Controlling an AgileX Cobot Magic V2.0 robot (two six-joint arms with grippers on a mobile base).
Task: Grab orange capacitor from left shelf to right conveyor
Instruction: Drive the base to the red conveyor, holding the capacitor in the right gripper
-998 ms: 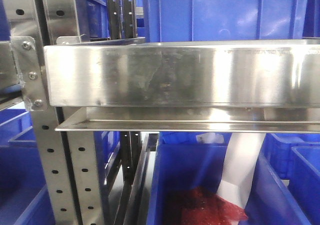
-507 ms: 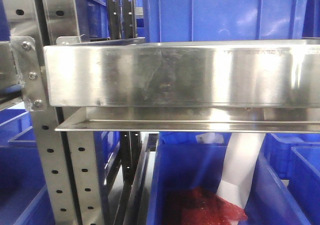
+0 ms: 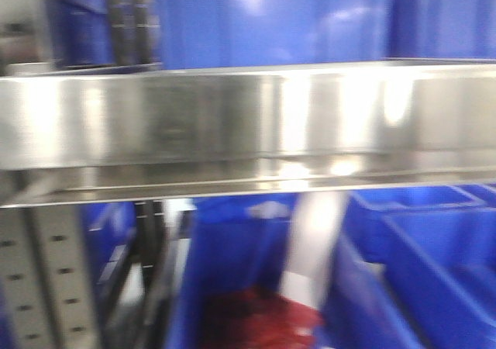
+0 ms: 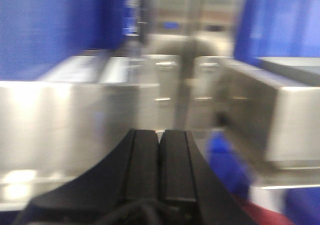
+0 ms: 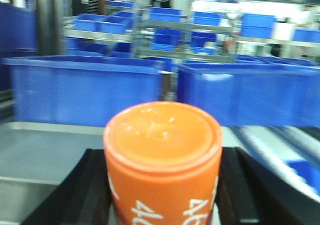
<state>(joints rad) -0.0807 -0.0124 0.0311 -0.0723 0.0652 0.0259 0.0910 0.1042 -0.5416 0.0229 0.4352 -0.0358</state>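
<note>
**Shifted sideways, capacitor gripped**

Gone from the front view since half a second ago: the bolted end of the brushed stainless-steel left shelf (image 3: 248, 116), blurred. Closest, clamped upright between the right gripper's (image 5: 164, 185) black fingers: the small cylindrical orange capacitor (image 5: 163, 150). Pressed together on nothing: left gripper (image 4: 160, 150). Farther back, blue plastic bins (image 5: 85, 92).

Left gripper (image 4: 159, 137): black fingers (image 4: 142, 160) pressed flat together, nothing between them. Right gripper (image 5: 162, 157): jaws clamped on either side of the upright orange capacitor (image 5: 162, 135).
</note>
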